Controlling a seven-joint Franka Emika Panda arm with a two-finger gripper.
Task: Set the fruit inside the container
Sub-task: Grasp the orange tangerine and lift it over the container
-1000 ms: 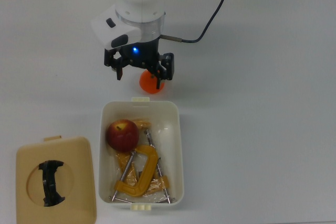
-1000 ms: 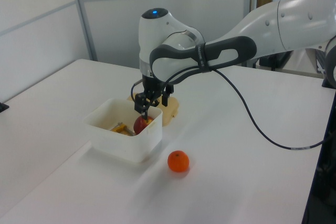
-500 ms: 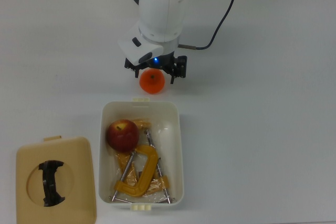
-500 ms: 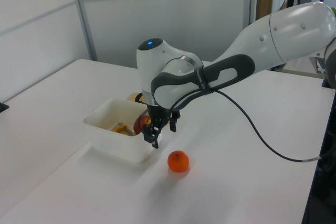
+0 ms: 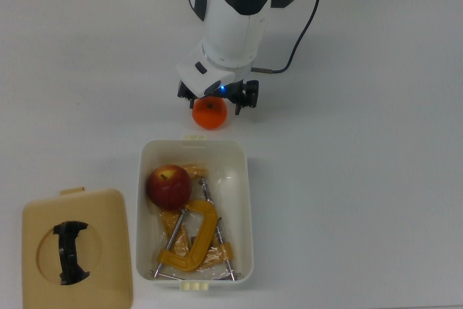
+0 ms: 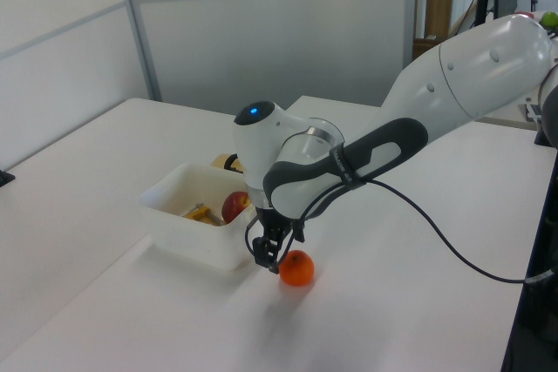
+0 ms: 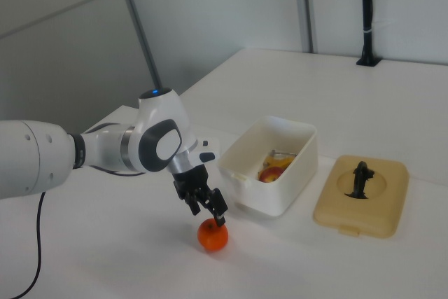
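End effector (image 6: pixel 272 254) hangs right over the orange (image 5: pixel 210 113), fingers spread to either side of it, nothing gripped. My arm (image 6: pixel 418 111) reaches in low, wrist bent down toward the table (image 5: pixel 362 179). Orange sits on the table just beside the tub's (image 5: pixel 245 200) short end, outside it. Count: one orange, one apple (image 5: pixel 169 185) inside the tub, one yellow clamp (image 5: pixel 195 240) in there too, one tan lid (image 5: pixel 76 251) lying beside the tub.
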